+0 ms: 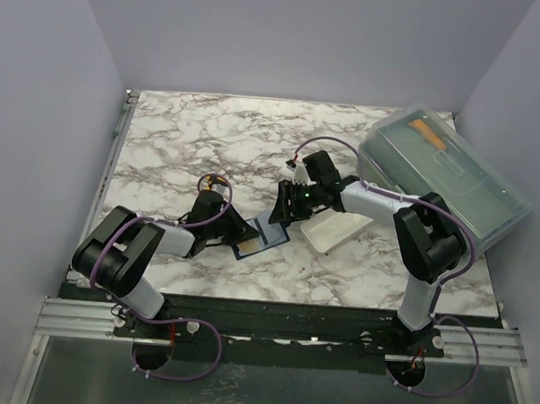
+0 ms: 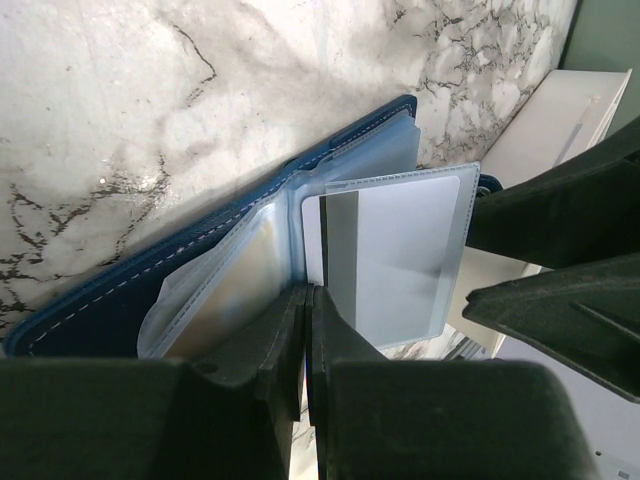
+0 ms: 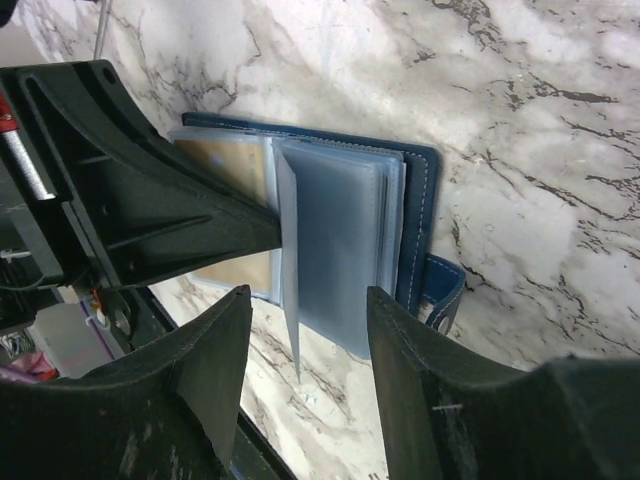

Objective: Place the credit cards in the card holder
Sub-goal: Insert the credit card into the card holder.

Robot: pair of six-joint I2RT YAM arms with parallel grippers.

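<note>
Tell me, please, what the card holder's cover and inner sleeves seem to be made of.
The cover of the card holder looks like matte navy leather or imitation, given pale edge stitching. Its sleeves look like soft, frosted clear plastic: a tan card shows through.

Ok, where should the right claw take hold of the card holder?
I'd take the clear sleeves by their free edge, from above, a finger each side. They stand up off the card holder's cover, which lies flat on the marble, hard to pinch. The left claw is shut on one sleeve; the right claw is open over them.
</note>
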